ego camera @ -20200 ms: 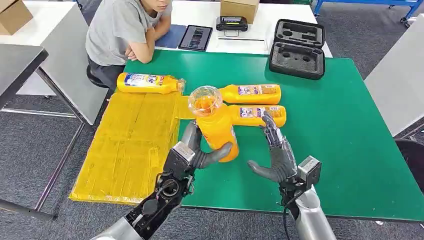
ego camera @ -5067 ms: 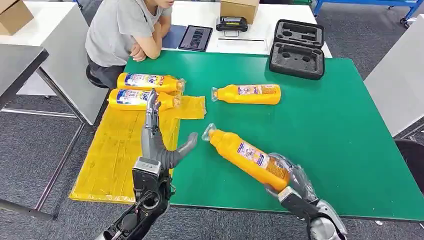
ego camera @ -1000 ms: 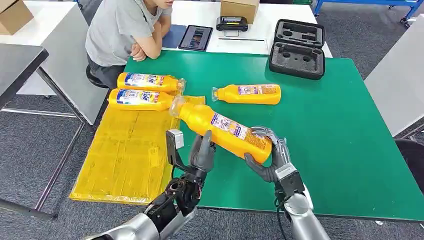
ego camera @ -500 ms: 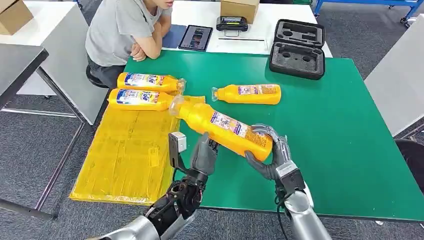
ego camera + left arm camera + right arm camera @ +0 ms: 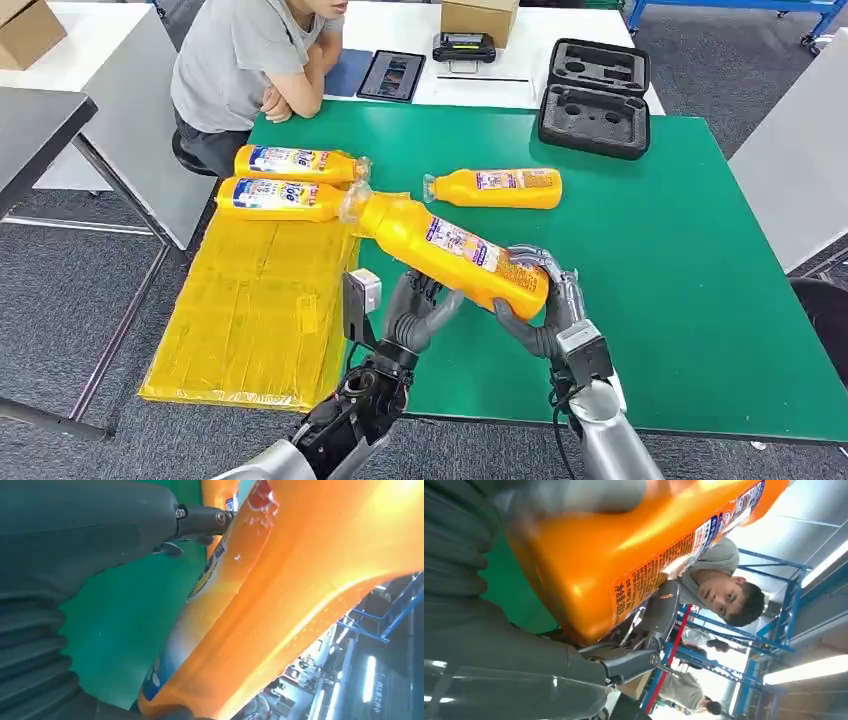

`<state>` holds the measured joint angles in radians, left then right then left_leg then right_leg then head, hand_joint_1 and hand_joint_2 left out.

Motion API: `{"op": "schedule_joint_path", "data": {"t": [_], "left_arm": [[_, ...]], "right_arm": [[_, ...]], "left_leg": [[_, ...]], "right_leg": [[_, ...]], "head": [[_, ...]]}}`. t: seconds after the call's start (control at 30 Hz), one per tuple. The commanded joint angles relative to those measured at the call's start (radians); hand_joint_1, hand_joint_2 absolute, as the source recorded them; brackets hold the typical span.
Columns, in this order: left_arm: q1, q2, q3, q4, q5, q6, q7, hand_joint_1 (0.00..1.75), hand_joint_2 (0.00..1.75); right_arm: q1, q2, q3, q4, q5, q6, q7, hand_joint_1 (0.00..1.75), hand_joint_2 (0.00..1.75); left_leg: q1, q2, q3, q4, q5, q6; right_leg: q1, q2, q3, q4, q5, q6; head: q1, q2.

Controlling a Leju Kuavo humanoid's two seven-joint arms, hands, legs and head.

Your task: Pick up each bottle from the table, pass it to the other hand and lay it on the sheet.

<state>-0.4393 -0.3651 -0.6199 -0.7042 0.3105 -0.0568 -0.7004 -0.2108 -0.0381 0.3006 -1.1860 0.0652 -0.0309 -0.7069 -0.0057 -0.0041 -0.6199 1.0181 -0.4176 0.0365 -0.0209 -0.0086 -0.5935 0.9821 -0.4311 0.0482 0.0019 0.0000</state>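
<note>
Right hand (image 5: 545,310) gripping tilted orange bottle (image 5: 450,250), left hand (image 5: 415,310) beneath

Orange bottle (image 5: 447,251) held tilted above table, two bottles (image 5: 283,181) on yellow sheet (image 5: 250,300)

Probably a robotics lab, green worktable (image 5: 650,230), foam-lined equipment case (image 5: 594,97), blue metal racking (image 5: 769,635)

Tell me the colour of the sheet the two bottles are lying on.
The sheet is yellow, glossy like plastic film; the head view shows it best.
</note>
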Motion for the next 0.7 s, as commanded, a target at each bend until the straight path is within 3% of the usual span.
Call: {"op": "schedule_joint_path", "data": {"t": [0.03, 0.3, 0.5, 0.57, 0.7], "left_arm": [[-0.005, 0.016, -0.004, -0.014, -0.011, -0.021, 0.002, 0.0, 1.75], [-0.019, 0.016, 0.009, -0.02, -0.01, -0.029, 0.002, 0.0, 1.75], [-0.032, 0.016, 0.004, 0.006, 0.047, -0.07, 0.002, 0.0, 1.75], [-0.036, 0.016, 0.002, 0.014, 0.06, -0.08, 0.002, 0.0, 1.75], [-0.051, 0.016, -0.013, 0.033, 0.096, -0.1, 0.002, 0.0, 1.75]], "right_arm": [[-0.031, 0.014, -0.009, 0.078, 0.004, -0.001, 0.009, 1.22, 1.75], [-0.001, 0.024, 0.006, 0.078, 0.001, 0.006, 0.009, 1.22, 1.75], [0.024, 0.017, 0.017, 0.06, 0.009, -0.013, 0.009, 1.13, 1.75], [0.025, 0.015, 0.015, 0.06, 0.007, -0.012, 0.009, 1.12, 1.75], [0.036, 0.012, 0.018, 0.048, 0.006, -0.012, 0.009, 1.17, 1.75]], "left_leg": [[0.002, 0.002, 0.005, 0.0, -0.002, -0.002], [0.001, 0.001, 0.002, 0.0, -0.001, -0.001], [0.003, 0.001, 0.009, 0.0, -0.004, -0.004], [0.001, -0.001, 0.003, 0.0, -0.001, -0.002], [0.002, 0.0, 0.005, 0.0, -0.002, -0.003]], "right_leg": [[0.002, 0.002, 0.005, -0.001, -0.001, -0.003], [0.001, 0.001, 0.002, -0.001, -0.001, -0.002], [0.003, 0.001, 0.009, -0.003, -0.003, -0.004], [0.001, 0.0, 0.003, -0.001, -0.001, -0.002], [0.002, 0.0, 0.006, -0.002, -0.002, -0.003]], "head": [[0.0, 0.0], [0.0, 0.0], [0.0, 0.0], [0.0, 0.0], [0.0, 0.0]]}}
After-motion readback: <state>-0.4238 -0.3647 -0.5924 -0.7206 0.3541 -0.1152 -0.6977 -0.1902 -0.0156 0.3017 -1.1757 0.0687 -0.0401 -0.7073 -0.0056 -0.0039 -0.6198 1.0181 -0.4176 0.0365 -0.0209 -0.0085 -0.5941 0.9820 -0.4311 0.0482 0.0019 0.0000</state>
